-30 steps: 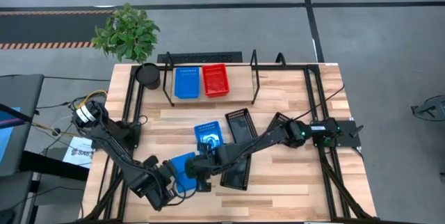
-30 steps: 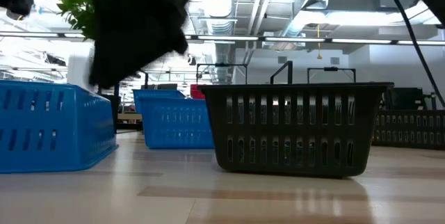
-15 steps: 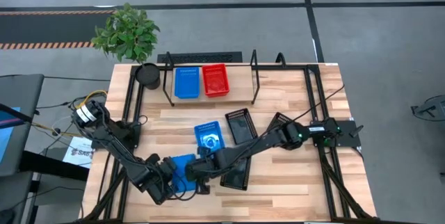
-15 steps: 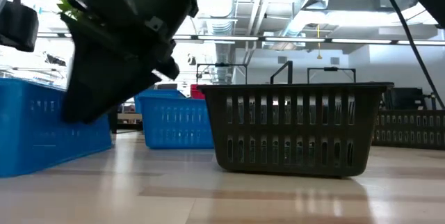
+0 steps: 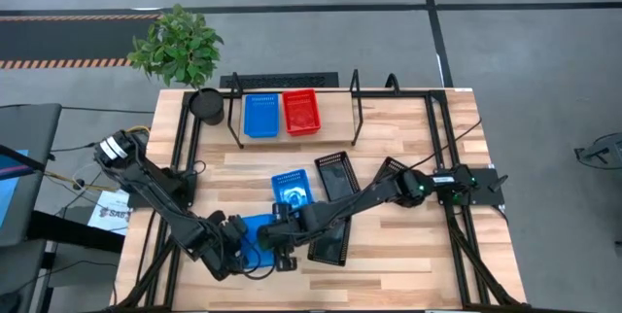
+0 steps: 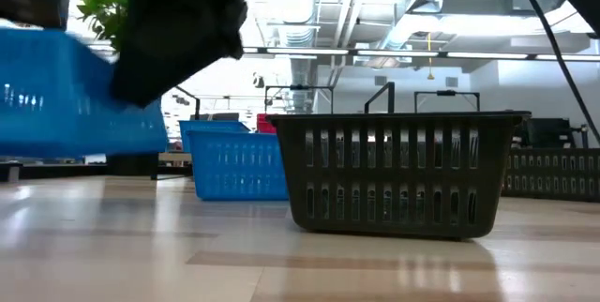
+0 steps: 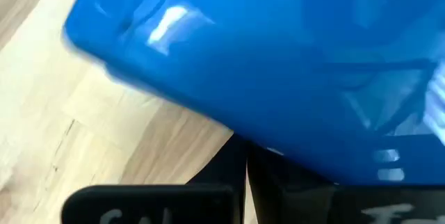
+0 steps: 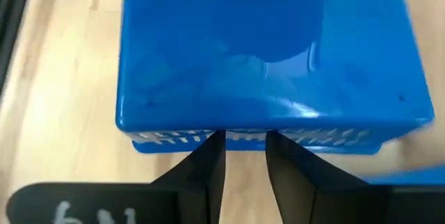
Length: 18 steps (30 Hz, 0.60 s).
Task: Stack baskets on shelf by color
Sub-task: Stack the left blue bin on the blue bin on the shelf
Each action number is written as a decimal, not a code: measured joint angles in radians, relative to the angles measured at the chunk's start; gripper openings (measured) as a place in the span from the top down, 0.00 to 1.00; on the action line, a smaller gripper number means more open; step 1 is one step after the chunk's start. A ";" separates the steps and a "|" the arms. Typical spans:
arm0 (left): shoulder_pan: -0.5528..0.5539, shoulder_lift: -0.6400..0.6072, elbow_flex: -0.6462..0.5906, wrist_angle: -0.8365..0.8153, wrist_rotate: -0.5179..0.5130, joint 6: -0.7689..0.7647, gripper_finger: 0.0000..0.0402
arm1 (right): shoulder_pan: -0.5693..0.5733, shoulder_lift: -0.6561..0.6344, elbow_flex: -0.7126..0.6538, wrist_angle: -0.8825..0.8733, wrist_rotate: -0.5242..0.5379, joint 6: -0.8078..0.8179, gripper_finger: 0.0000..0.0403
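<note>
My left claw (image 5: 236, 246) grips a blue basket (image 5: 255, 234) by its wall at the front-left of the surface (image 5: 408, 255), and in the low view that basket (image 6: 80, 96) hangs clear of the wood. My right claw (image 5: 282, 238) sits at its other side, fingers (image 8: 208, 165) narrow on the rim. Another blue basket (image 5: 292, 191) and 3 black baskets (image 5: 333, 206) lie mid-surface. On the shelf (image 5: 335, 107) 1 blue basket (image 5: 260, 115) sits beside 1 red basket (image 5: 300, 112)
</note>
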 joint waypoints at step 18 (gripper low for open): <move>0.145 -0.047 0.006 0.123 -0.039 0.253 1.00 | -0.024 -0.269 0.003 -0.099 0.221 -0.043 0.68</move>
